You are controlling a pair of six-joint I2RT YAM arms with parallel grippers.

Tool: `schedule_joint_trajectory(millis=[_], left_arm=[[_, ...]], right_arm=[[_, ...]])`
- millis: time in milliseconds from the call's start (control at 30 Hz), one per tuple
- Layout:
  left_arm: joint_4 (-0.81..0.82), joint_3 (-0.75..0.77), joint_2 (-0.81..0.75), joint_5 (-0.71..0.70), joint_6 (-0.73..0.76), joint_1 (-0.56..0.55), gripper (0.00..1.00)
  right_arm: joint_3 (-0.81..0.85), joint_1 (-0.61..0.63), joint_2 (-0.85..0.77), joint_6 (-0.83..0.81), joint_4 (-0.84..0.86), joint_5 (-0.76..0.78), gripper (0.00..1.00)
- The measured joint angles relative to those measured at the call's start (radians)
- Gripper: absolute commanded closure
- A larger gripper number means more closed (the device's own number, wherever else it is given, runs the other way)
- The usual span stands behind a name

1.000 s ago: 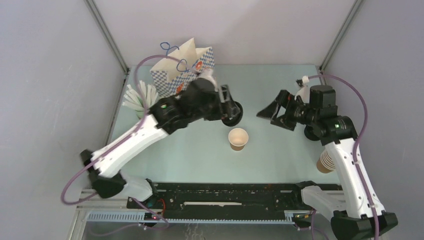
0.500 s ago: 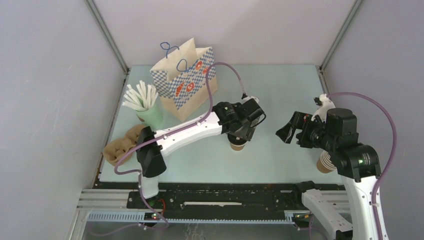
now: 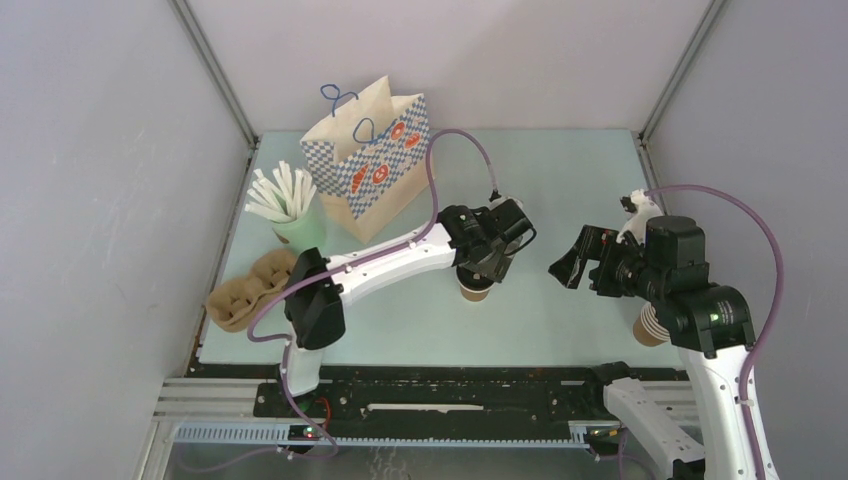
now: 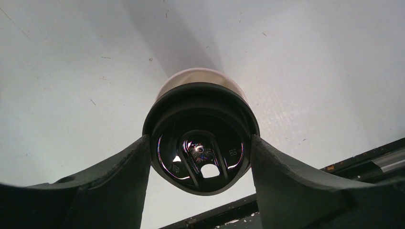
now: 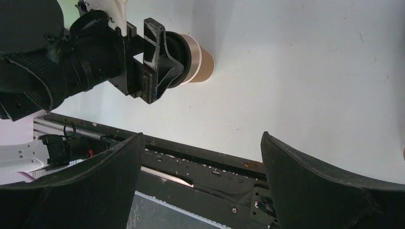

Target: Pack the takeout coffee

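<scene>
The blue-and-white checkered paper bag (image 3: 375, 165) is standing at the back, left of centre, on the pale green table (image 3: 560, 170). Near the table's middle, the left gripper (image 4: 200, 148) is pinching the round black plastic lid (image 4: 200, 95) on the small tan-brown paper cup (image 5: 203, 62), which is standing upright. Further right, the right gripper (image 5: 201, 138) is hovering, fingers spread wide, empty.
</scene>
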Motion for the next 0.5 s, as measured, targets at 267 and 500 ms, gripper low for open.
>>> schedule_joint_trajectory(millis=[267,500], left_arm=[[0.032,-0.001,0.0,0.005,0.013,0.008,0.33],[0.041,-0.005,0.008,0.005,0.016,0.009,0.31]], right_arm=[[-0.007,0.0,0.0,-0.003,0.0,-0.002,0.0],[-0.007,0.001,0.0,-0.009,0.0,-0.003,0.0]])
